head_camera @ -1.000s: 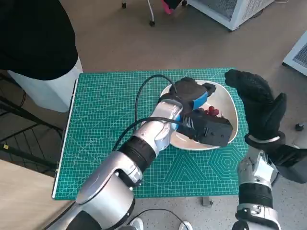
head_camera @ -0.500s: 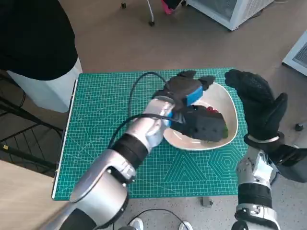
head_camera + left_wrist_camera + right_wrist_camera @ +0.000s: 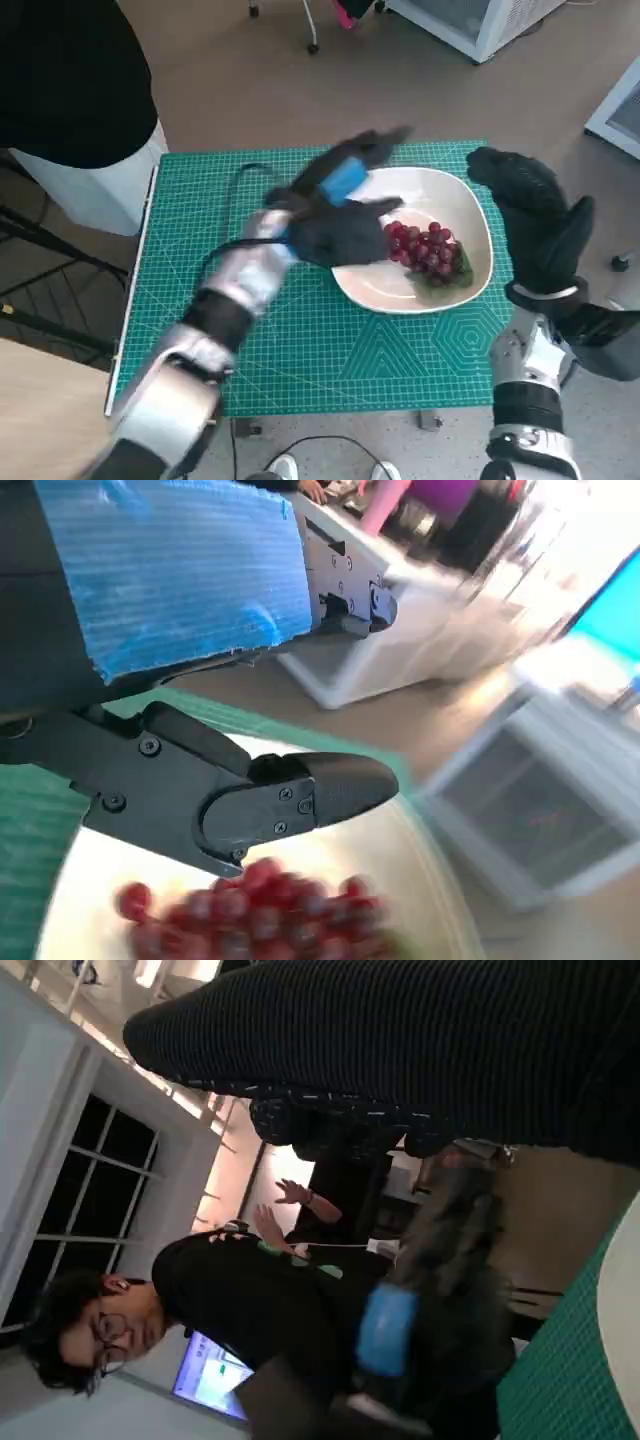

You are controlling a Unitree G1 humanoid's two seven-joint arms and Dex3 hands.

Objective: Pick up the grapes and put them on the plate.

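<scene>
Grapes lie on the plate near the desk's right edge. Left hand empty, fingers apart; right hand raised, empty. Placing appears done; next, clear the arm.

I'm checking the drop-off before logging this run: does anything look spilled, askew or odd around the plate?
Nothing stands out. The grapes lie in one bunch inside the white plate, none on the green mat. The left hand is empty above the plate's edge; the right hand hangs beside it.
</scene>
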